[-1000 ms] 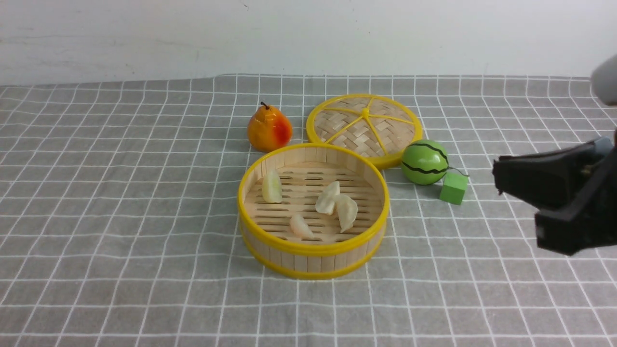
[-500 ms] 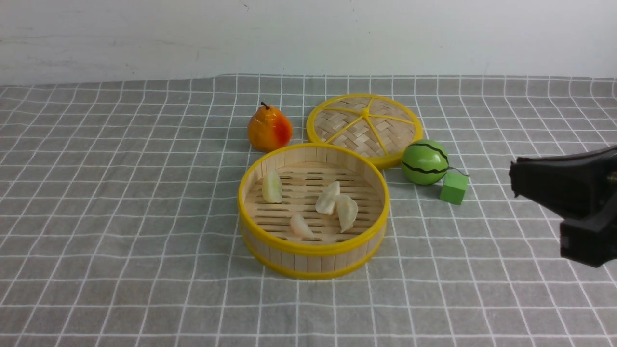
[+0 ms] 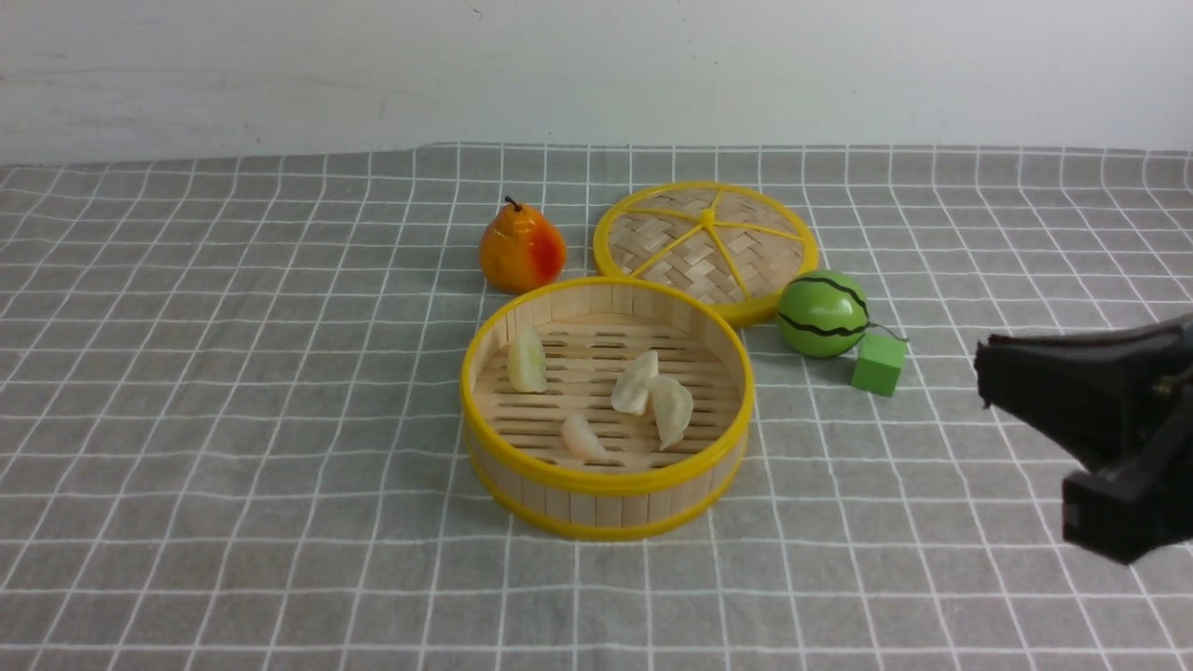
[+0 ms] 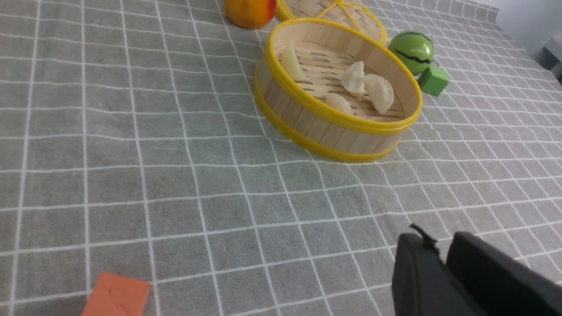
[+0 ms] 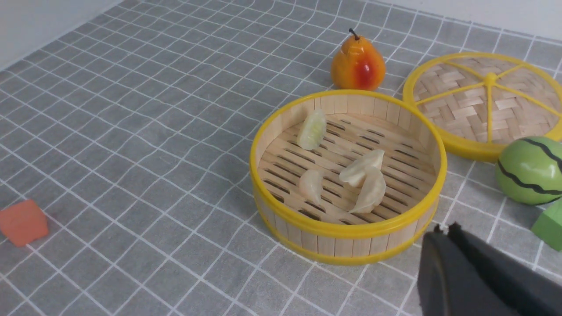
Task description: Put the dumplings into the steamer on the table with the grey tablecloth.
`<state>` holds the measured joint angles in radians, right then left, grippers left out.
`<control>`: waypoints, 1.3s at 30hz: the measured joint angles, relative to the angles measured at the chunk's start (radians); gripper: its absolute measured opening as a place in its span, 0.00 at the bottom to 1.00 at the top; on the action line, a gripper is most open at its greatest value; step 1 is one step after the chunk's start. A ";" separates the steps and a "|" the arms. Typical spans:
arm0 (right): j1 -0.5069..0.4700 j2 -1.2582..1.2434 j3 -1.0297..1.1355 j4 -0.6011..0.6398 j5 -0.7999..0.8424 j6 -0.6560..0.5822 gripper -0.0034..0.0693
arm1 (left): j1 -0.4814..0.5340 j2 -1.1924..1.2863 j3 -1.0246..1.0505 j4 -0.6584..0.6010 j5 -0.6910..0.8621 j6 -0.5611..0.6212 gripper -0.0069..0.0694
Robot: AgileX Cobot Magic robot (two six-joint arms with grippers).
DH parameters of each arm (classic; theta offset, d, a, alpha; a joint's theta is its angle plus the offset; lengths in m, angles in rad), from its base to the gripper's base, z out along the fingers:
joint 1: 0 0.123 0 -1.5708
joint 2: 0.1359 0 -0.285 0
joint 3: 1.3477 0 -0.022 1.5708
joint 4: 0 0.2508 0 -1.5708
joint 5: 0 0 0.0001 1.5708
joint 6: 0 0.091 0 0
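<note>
Grey tablecloth [image 3: 233, 419] drapes the table [image 3: 932, 578]. Left gripper [image 4: 443, 259]: jaws nearly together, empty; the steamer [image 3: 606, 499] sits well ahead of it, all four dumplings [image 3: 652, 396] inside. Right gripper [image 3: 988, 373], shut and empty, hangs right of the steamer, near the green block [image 3: 877, 364].

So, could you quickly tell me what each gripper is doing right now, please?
Left gripper: slightly open, holding nothing.
Right gripper: shut, empty, off to the right of the steamer.
</note>
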<state>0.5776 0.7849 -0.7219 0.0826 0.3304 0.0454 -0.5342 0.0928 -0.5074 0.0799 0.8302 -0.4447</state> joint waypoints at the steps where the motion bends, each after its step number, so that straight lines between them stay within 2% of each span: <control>1: -0.010 -0.035 0.041 -0.013 -0.036 0.000 0.03 | 0.000 0.000 0.000 0.000 0.000 0.000 0.22; 4: -0.077 -0.169 0.174 -0.031 -0.110 0.000 0.03 | 0.000 0.000 0.000 0.000 0.000 0.000 0.22; 7: -0.156 -0.271 0.274 -0.036 -0.116 0.000 0.03 | 0.000 0.000 0.000 0.000 0.000 0.000 0.22; 8: -0.232 -0.365 0.355 -0.038 -0.116 0.000 0.03 | 0.000 0.000 0.000 0.000 0.000 0.000 0.23; 10: -0.276 -0.427 0.398 -0.038 -0.115 0.000 0.03 | 0.000 0.000 0.000 0.000 0.000 0.000 0.23; 12: -0.401 -0.556 0.510 -0.038 -0.115 0.000 0.03 | 0.000 0.000 0.000 0.000 0.000 -0.001 0.23; 17: -0.582 -0.746 0.673 -0.048 -0.115 0.051 0.03 | 0.000 0.000 0.000 0.000 0.000 -0.001 0.24; 20: -0.618 -0.789 0.733 -0.065 -0.109 0.100 0.03 | 0.000 0.000 0.000 0.000 0.000 -0.001 0.24; 23: -0.619 -0.795 0.747 -0.083 -0.032 0.134 0.03 | 0.000 0.000 0.000 0.000 0.001 -0.001 0.25; 27: -0.619 -0.796 0.743 -0.091 0.037 0.140 0.03 | 0.000 0.000 0.000 0.002 0.002 -0.001 0.25; 39: -0.619 -0.796 0.740 -0.068 0.053 0.128 0.04 | 0.000 0.000 0.000 0.002 0.003 -0.002 0.27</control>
<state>-0.0411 -0.0106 0.0181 0.0150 0.3829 0.1736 -0.5342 0.0928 -0.5074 0.0822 0.8327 -0.4466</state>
